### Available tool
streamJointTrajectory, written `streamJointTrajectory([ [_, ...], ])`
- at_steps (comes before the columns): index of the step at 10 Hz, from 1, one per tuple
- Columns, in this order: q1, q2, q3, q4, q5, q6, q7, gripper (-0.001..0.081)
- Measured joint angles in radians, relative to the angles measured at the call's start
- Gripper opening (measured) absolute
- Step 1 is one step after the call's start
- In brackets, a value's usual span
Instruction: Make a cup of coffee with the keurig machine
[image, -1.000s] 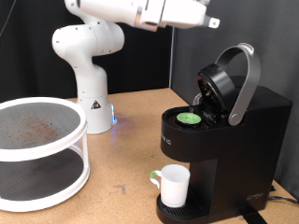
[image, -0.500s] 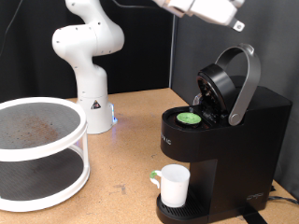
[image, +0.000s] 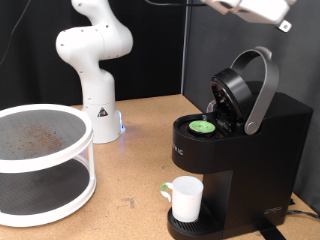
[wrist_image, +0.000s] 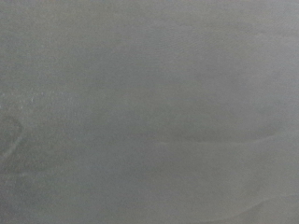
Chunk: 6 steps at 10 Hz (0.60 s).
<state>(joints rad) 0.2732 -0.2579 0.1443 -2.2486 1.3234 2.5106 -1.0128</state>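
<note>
The black keurig machine (image: 255, 150) stands at the exterior view's right with its grey arched lid handle (image: 264, 88) raised and the lid open. A small pod with a green top (image: 203, 126) sits in the open chamber. The white cup (image: 186, 197) with a pale green handle stands on the drip tray below the chamber. My gripper (image: 262, 10) is high above the machine at the exterior view's top right edge, mostly cut off, and its fingers barely show. The wrist view is a plain grey blur with nothing recognisable in it.
A white two-tier round rack (image: 40, 160) stands at the exterior view's left on the wooden table (image: 140, 150). The arm's white base (image: 95, 70) rises behind it. A dark curtain hangs behind the machine.
The arm has swung towards the exterior view's right, from above the table's middle to over the machine. The machine, pod and cup have not moved.
</note>
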Motion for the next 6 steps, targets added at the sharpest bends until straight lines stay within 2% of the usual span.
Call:
streamJointTrajectory([
  [1,0.002,0.023,0.013,0.019,-0.005,0.007,-0.004,0.0000],
  [3,0.002,0.044,0.018,0.023,-0.026,0.002,-0.049,0.0000],
  [6,-0.012,0.054,0.007,-0.018,-0.080,-0.026,-0.090,0.0000],
])
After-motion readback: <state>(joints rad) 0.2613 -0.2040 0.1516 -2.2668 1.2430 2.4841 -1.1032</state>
